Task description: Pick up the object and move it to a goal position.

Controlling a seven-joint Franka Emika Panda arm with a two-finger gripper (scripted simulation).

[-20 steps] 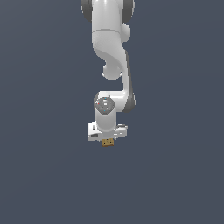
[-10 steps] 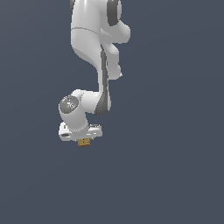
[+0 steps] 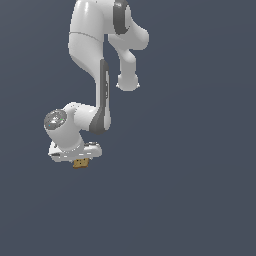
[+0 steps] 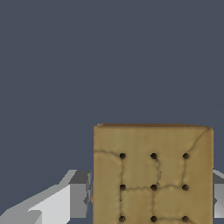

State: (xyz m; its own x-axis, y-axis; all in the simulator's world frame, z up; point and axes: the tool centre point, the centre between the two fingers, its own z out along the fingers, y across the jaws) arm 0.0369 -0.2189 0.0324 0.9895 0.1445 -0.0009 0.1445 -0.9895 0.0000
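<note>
Closest to my wrist camera is the tan-brown cube (image 4: pixel 153 175), its face cracked and dotted with nine dark pits in a square grid. It fills the space between my fingers (image 4: pixel 78 194), one grey pad pressed to each side, so my gripper (image 4: pixel 151 199) is closed only as far as the cube's width and has firm hold of it.

Seen from outside, the cube (image 3: pixel 80 163) hangs just under my gripper (image 3: pixel 80 159), clear of any surface, toward the exterior view's left. I judge the pick finished and the carry in hand: the step now is moving the cube to the goal.

No goal marker shows in either view, so I cannot tell how far off it is. The next move calls for a steady grip and a smooth travel, with no loosening until I am over the spot.

Count: one cube, one arm (image 3: pixel 95 65), one gripper with two fingers. Beyond them lies only flat grey-blue background, with no table edge that I can make out.
</note>
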